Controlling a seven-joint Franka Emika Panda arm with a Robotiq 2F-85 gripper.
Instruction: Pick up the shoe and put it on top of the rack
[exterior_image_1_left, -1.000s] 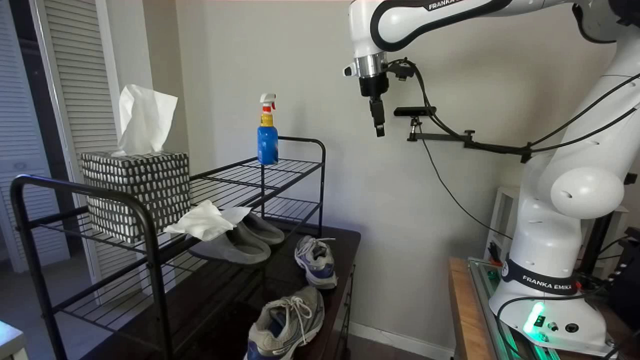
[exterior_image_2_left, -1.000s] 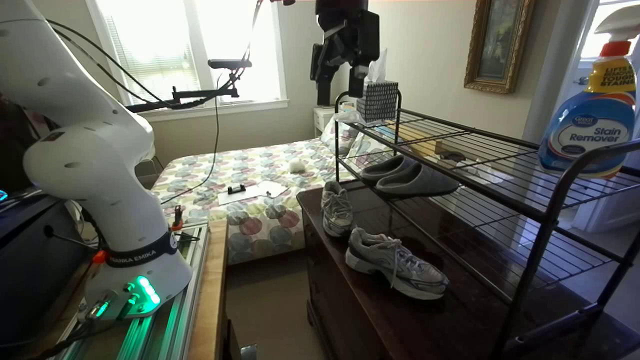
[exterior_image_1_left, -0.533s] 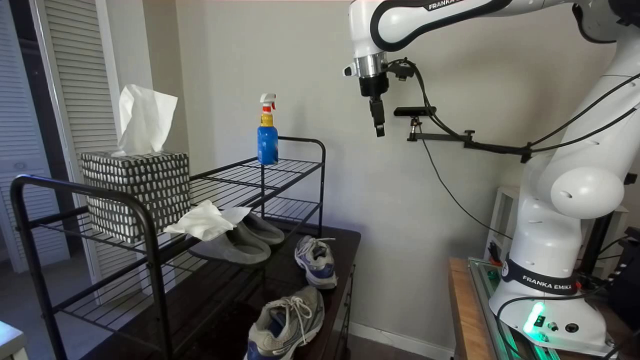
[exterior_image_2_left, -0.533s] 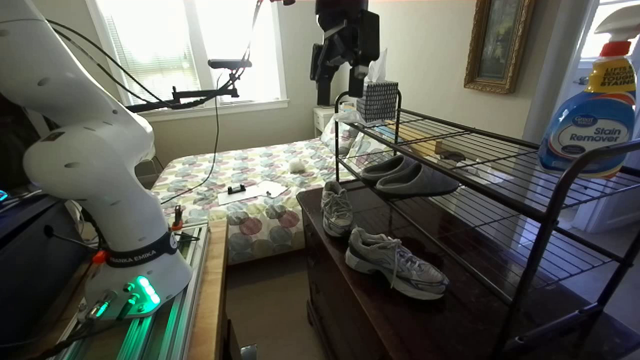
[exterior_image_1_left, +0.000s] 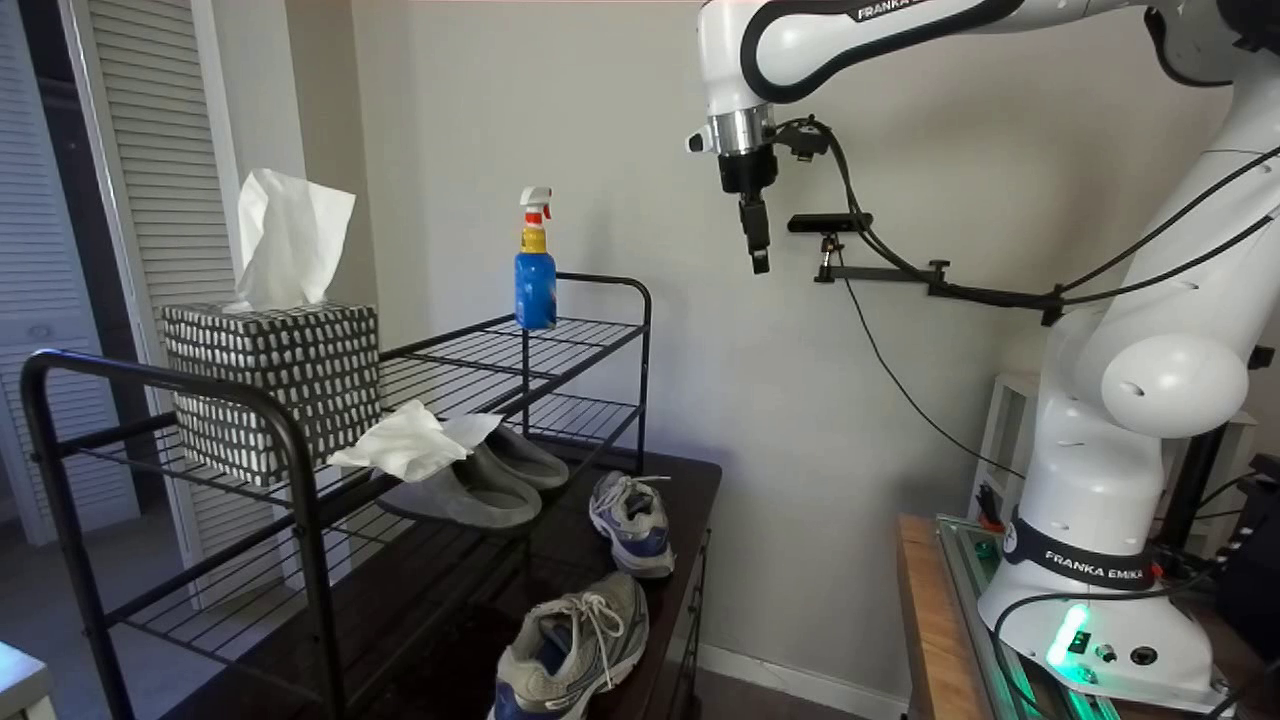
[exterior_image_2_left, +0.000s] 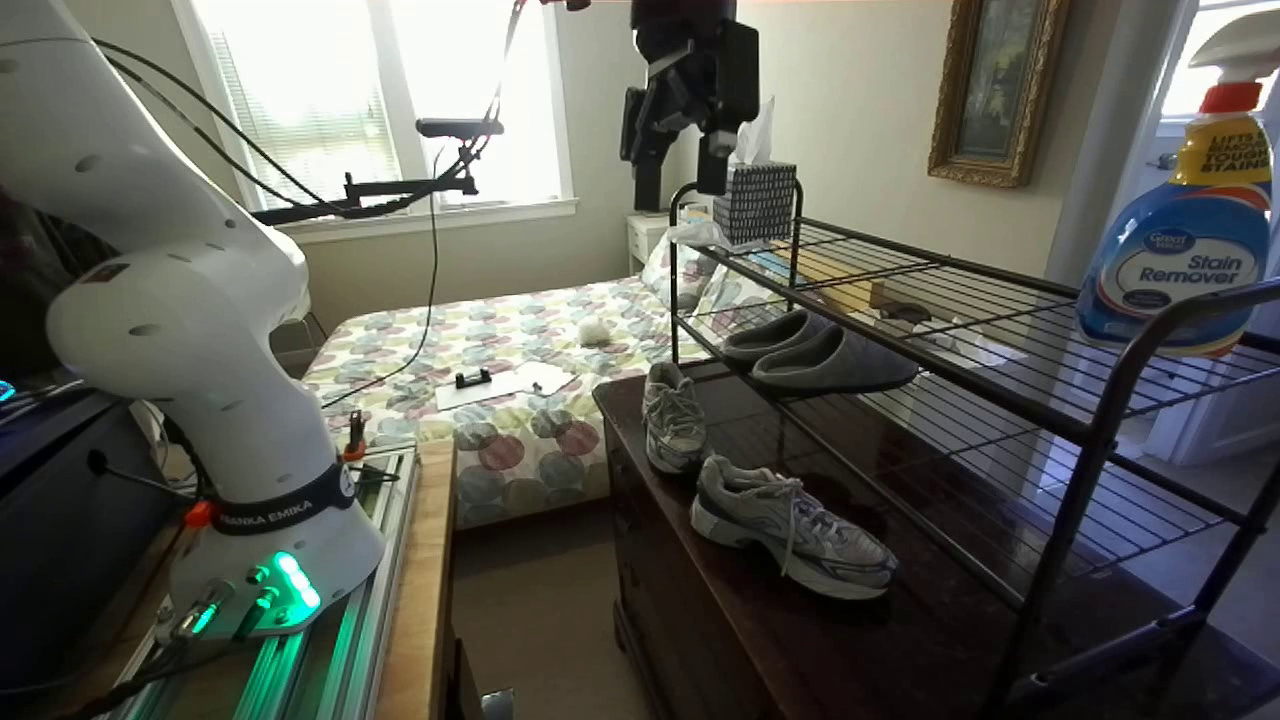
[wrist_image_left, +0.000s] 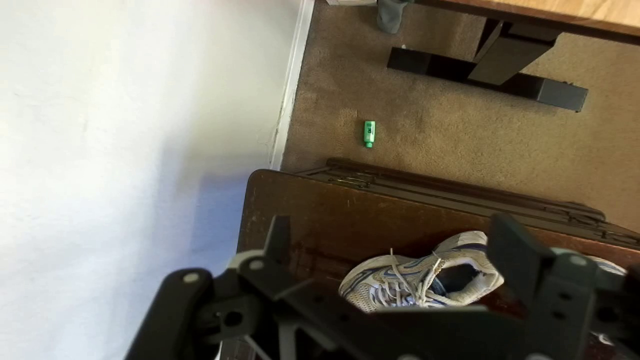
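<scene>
The shoe (exterior_image_1_left: 632, 525), a grey-and-white lace-up sneaker with bluish accents, sits upright on the dark dresser near its wall end. It also shows in an exterior view (exterior_image_2_left: 795, 530) and, partly covered by gripper parts, in the wrist view (wrist_image_left: 395, 280). My gripper (exterior_image_1_left: 761, 268) points down, high above the dresser and apart from everything. Its fingers are spread and hold nothing, as an exterior view (exterior_image_2_left: 680, 195) and the wrist view (wrist_image_left: 400, 240) show. The black wire rack (exterior_image_1_left: 590, 368) stands on the dresser beside the shoe; it also shows in an exterior view (exterior_image_2_left: 1010, 400).
A similar sneaker (exterior_image_1_left: 575, 645) stands by the shoe; only a bit shows in the wrist view (wrist_image_left: 607, 265). The rack's top bears a tissue box (exterior_image_1_left: 275, 390), a loose tissue (exterior_image_1_left: 412, 442) and a blue spray bottle (exterior_image_1_left: 535, 285). Grey slippers (exterior_image_1_left: 470, 490) lie on the lower shelf.
</scene>
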